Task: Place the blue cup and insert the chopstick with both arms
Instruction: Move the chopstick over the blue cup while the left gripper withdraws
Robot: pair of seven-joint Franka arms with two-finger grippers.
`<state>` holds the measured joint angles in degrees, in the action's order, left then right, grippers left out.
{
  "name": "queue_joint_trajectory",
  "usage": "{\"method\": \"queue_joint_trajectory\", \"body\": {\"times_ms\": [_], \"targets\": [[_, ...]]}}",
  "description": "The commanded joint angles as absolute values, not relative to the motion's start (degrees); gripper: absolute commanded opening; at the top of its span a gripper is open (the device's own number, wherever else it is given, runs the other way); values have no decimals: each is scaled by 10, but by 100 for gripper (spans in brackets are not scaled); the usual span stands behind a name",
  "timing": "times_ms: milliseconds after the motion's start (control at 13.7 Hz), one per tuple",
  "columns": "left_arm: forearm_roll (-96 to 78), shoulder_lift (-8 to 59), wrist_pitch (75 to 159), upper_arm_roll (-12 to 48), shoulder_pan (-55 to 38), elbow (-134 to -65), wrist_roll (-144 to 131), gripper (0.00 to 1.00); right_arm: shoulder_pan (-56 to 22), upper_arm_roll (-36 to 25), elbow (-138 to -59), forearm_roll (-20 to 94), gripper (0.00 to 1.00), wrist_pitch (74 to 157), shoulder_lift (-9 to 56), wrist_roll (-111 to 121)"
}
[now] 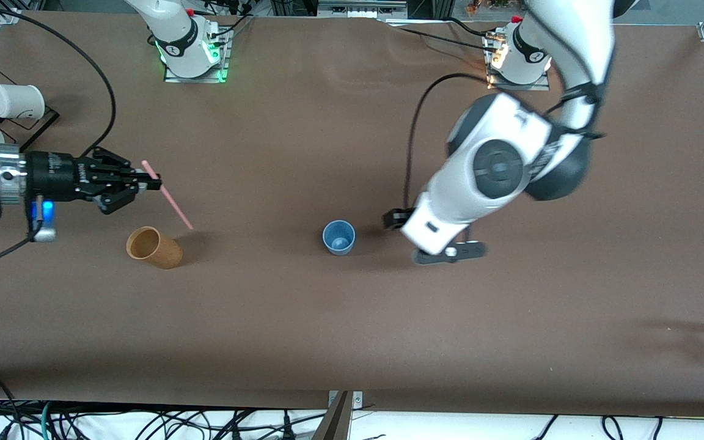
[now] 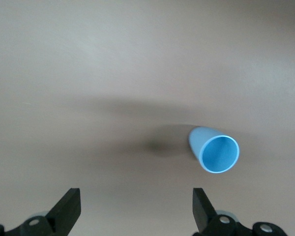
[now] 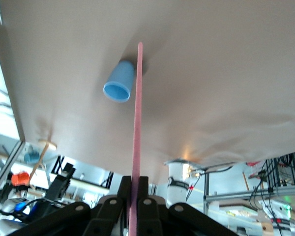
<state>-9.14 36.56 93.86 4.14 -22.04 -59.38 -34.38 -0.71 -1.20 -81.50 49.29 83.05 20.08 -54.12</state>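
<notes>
Right gripper (image 1: 151, 180): clamping the chopstick (image 1: 167, 194), hanging over the counter (image 1: 352, 342) above the orange cup (image 1: 153, 247). Left gripper (image 2: 136, 209): gaping wide, empty, hovering beside the blue cup (image 1: 338, 237), which is standing upright mid-counter.

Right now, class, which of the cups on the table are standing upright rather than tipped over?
The blue cup at the table's middle stands upright, mouth up. The orange-brown cup stands upright too.

Even overhead light, soft shadows, left arm (image 1: 498, 177) motion-blurred
</notes>
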Motion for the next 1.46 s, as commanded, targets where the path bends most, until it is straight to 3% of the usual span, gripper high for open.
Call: {"method": "queue_joint_trajectory", "body": {"times_ms": [0, 220, 585, 951, 1390], "targets": [[-101, 312, 891, 43, -168, -620, -280, 100, -58, -7, -809, 529, 0, 878, 212, -559], [-98, 280, 847, 42, -116, -625, -187, 100, -134, -7, -809, 526, 0, 995, 221, -660], [-98, 268, 837, 21, -105, -637, -134, 100, -226, -7, -813, 530, 0, 1087, 253, -692], [-84, 196, 838, 10, -33, -708, -22, 100, -265, 0, -816, 537, 0, 1091, 298, -698], [3, 102, 835, -24, -23, -788, 36, 100, -272, 0, -817, 527, 0, 1130, 323, -688]]}}
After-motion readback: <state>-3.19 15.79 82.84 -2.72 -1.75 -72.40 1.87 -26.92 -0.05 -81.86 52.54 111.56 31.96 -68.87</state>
